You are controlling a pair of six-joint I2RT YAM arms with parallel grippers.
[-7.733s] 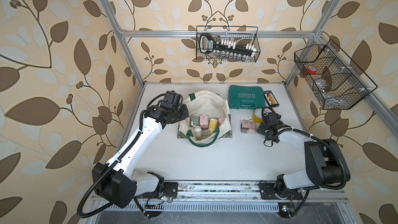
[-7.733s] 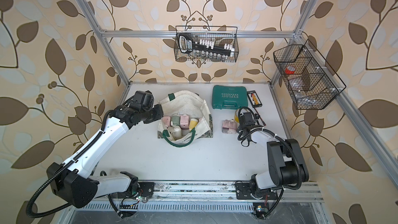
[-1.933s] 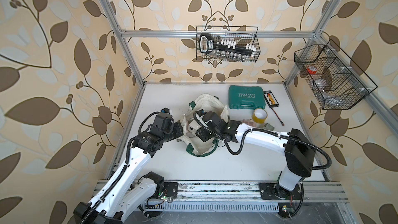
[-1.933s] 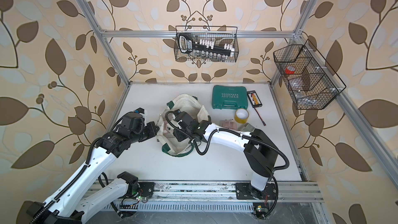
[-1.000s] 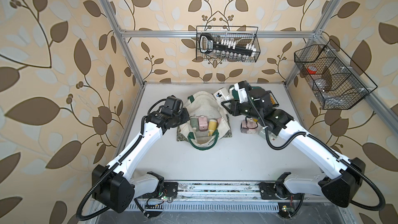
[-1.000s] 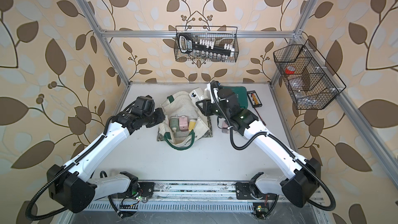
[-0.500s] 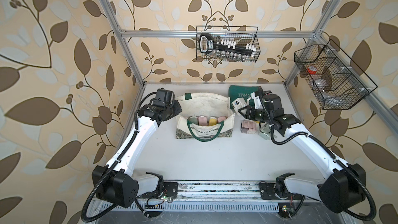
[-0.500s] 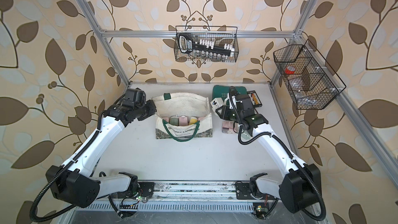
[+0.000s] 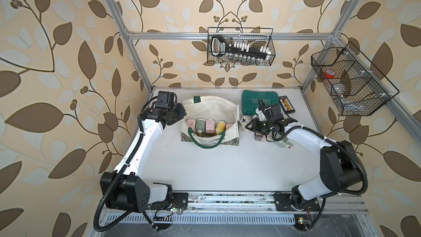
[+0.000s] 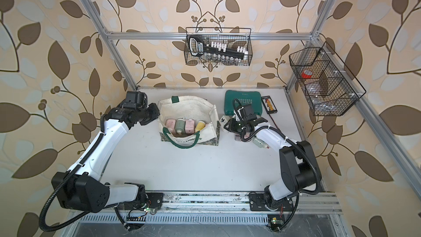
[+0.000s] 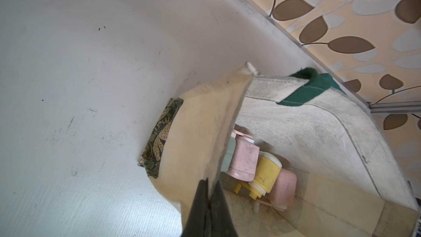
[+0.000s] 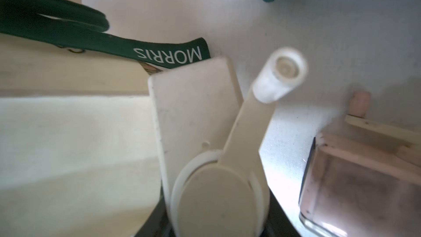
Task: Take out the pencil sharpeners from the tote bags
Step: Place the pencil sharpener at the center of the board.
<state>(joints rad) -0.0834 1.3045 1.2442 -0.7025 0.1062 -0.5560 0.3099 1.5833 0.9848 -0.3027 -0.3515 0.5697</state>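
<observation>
**Surface and room.** A white table [image 9: 216, 167] forms the floor of a cell with leaf-patterned walls [image 9: 57, 53] and an aluminium frame [image 9: 168, 34]. One wire basket [image 9: 239, 28] hangs on the back wall and a second basket [image 9: 364, 107] on the side wall. A teal case [image 9: 259, 104] lies at the back of the table. Beside it the cream bag [image 9: 210, 108] stands open. Both top views show a row of five sharpeners [image 9: 210, 126] inside it: pink, green, pink, yellow, pink. A loose pink sharpener [image 9: 259, 136] and a loose green sharpener [image 9: 283, 143] lie on the table under the right arm.

**Change.** Compared with half a second before, the bag and the left arm sit about where they were. The right gripper [image 9: 250, 126] has come down from beside the case to just beside the bag's side wall, carrying the same cream sharpener [image 12: 205, 133].

**Pose.** The left arm stretches forward from its base, its wrist turned toward the bag. The left gripper [image 11: 209, 190] is pinched tight on the bag's rim. The right arm is bent at the elbow and reaches inward. Its gripper is clamped on the cream sharpener, whose crank handle faces the wrist camera. Whether that sharpener touches the table cannot be told.
</observation>
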